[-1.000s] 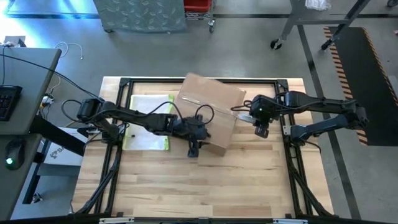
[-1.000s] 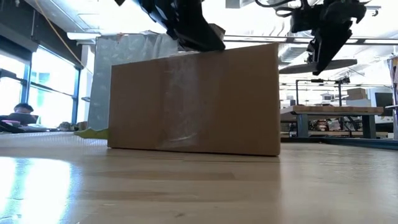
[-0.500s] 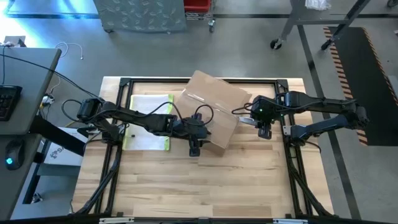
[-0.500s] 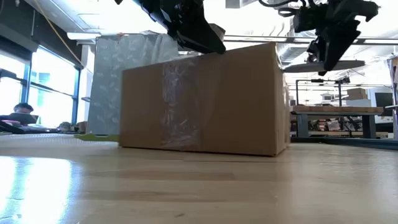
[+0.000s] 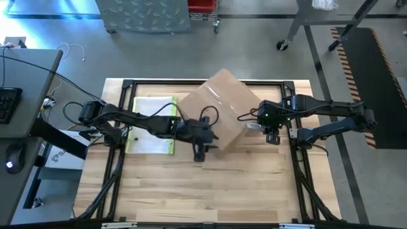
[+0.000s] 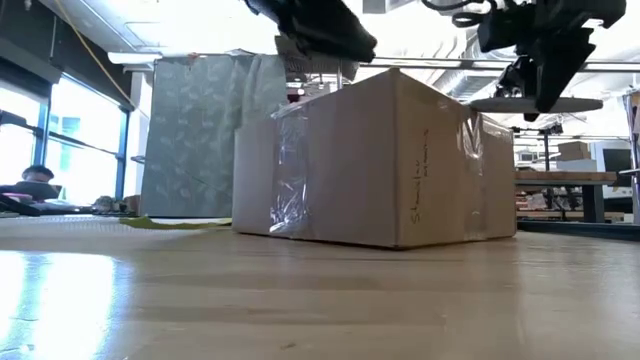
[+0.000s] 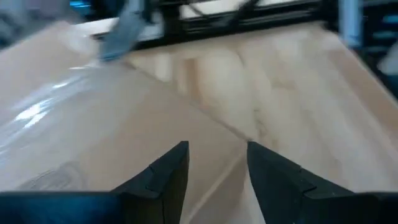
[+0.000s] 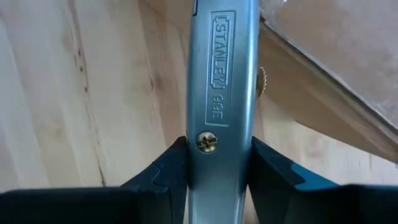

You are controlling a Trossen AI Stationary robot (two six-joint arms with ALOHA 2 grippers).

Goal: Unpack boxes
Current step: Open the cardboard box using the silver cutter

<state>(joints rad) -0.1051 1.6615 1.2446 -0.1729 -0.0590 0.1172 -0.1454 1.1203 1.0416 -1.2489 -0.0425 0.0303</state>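
Overhead, the box [image 5: 217,109] sits turned cornerwise at the table's [image 5: 210,184] back middle, beside a clear sleeve [image 5: 152,124]. My left gripper [image 5: 200,150] is at its near edge; my right gripper [image 5: 269,132] is just off its right corner, holding a knife [image 5: 253,125]. Low down, a taped box corner faces the camera, both arms above its top. At my left wrist, the fingers [image 7: 166,174] stand apart over the box's top edge, empty. At my right wrist, the fingers [image 8: 163,171] clamp a grey Stanley knife, its nose toward the box.
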